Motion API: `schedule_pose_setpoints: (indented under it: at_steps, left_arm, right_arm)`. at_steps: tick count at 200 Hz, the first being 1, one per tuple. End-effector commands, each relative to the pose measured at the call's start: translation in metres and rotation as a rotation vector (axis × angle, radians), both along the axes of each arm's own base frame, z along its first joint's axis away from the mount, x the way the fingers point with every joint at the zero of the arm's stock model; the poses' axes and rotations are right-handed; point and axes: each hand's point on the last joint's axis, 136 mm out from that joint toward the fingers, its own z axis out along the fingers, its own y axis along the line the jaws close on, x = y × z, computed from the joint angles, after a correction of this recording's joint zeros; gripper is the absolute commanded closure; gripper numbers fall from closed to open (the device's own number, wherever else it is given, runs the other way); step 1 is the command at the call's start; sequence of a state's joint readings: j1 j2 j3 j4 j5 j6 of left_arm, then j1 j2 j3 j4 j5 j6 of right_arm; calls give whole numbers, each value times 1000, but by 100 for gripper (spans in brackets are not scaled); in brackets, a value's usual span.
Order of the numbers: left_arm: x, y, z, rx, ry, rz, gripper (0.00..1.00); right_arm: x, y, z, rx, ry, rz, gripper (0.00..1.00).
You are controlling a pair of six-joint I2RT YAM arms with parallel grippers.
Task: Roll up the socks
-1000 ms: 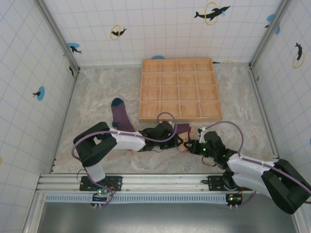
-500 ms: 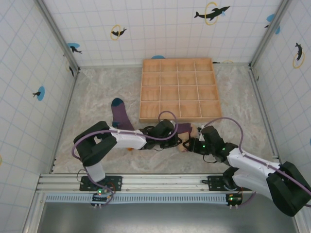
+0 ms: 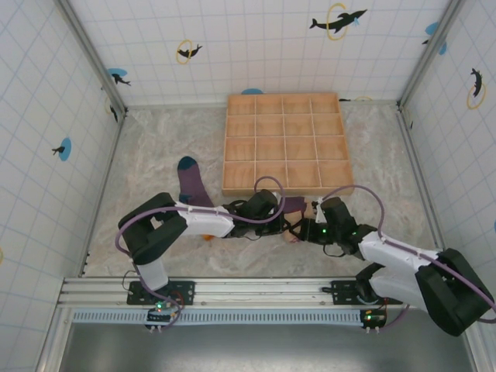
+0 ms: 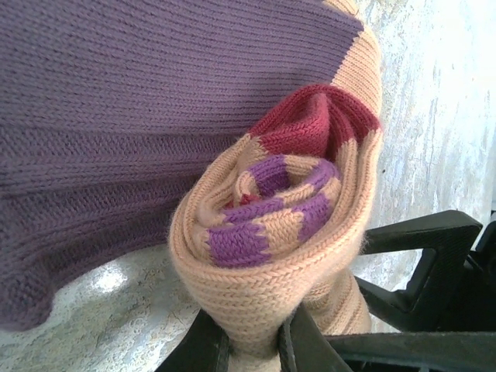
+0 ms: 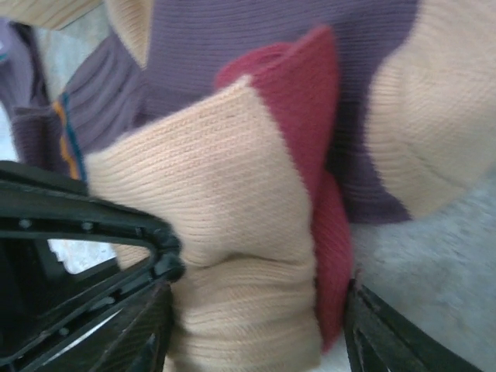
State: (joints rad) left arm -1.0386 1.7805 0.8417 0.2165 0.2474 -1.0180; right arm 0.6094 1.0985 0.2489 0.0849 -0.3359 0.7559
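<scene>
L pincer clamped on rolled tan sock

Grip sits at the roll's lower end. Dark-red cuff and purple stripes show in the spiral. R pincer straddles it from the right, fingers touching both sides; can't tell if squeezing. Purple sock w/ tan toe lies flat, touching the roll. All on counter, near-centre, just near of wooden tray. Teal-toed sock lies further left, apart.

Before the tray, socks lie on table.
</scene>
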Motion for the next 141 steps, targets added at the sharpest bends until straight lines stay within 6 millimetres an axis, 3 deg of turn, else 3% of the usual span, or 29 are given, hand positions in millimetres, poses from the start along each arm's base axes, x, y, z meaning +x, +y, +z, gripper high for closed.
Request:
schedule_pose_setpoints:
  at_steps: [1,26,41,66,75,115,129,132,141]
  left_arm:
    - [-17,28,-44,144,85,-1,100]
    - [-17,27,-44,133,87,4,100]
    - [-16,25,-38,121,81,5,85]
    - [-11,22,-19,92,57,17,41]
    - [-10,18,-10,82,56,16,33]
    - [6,-3,50,-4,-32,-2,24]
    - [10,2,59,16,-63,-6,24]
    - [15,-4,73,-7,-83,-4,24]
    - [20,-2,83,-9,-107,-5,24]
  right_arm:
    - [-23,-6,-27,-20,82,26,59]
    - [-27,-10,-34,-25,90,16,86]
    - [-24,-12,-31,-35,75,6,100]
    - [-16,-14,-15,-60,26,1,100]
    - [-11,-13,-5,-61,2,-1,100]
    - [13,-12,39,-73,-70,-7,100]
    - [22,-14,54,-109,-89,-10,100]
    - [24,-15,57,-116,-96,-12,100]
    - [32,-18,67,-133,-112,-17,100]
